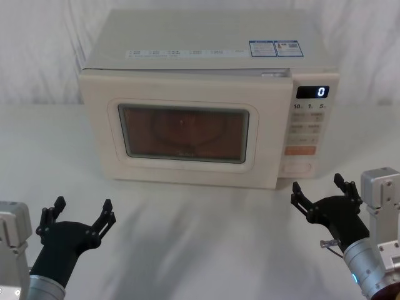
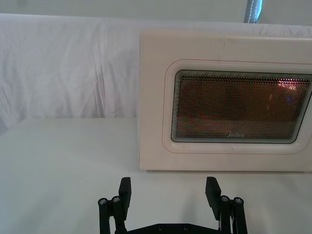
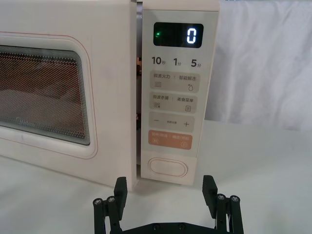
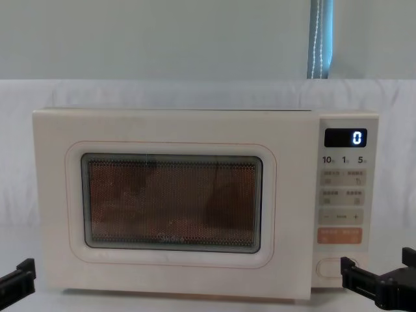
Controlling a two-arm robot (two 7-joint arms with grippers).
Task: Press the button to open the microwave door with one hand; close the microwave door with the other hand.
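Observation:
The cream microwave stands at the table's back. Its door [image 1: 184,134] [image 2: 153,97] [image 4: 52,195] has a dark window glowing orange inside. The door [image 3: 107,73] stands slightly ajar, with a narrow gap at its right edge beside the control panel. The wide pill-shaped button [image 1: 297,167] [image 3: 168,167] [image 4: 329,267] sits at the panel's bottom. My right gripper [image 1: 317,185] [image 3: 165,181] [image 4: 378,263] is open, a short way in front of the button and not touching it. My left gripper [image 1: 83,206] [image 2: 168,184] is open, in front of the door's left end, apart from it.
The display [image 1: 312,92] reads 0 above small labelled keys and an orange key [image 1: 299,150]. The microwave stands on a white table [image 1: 200,237], with free room in front of it between my arms. A white cloth hangs behind.

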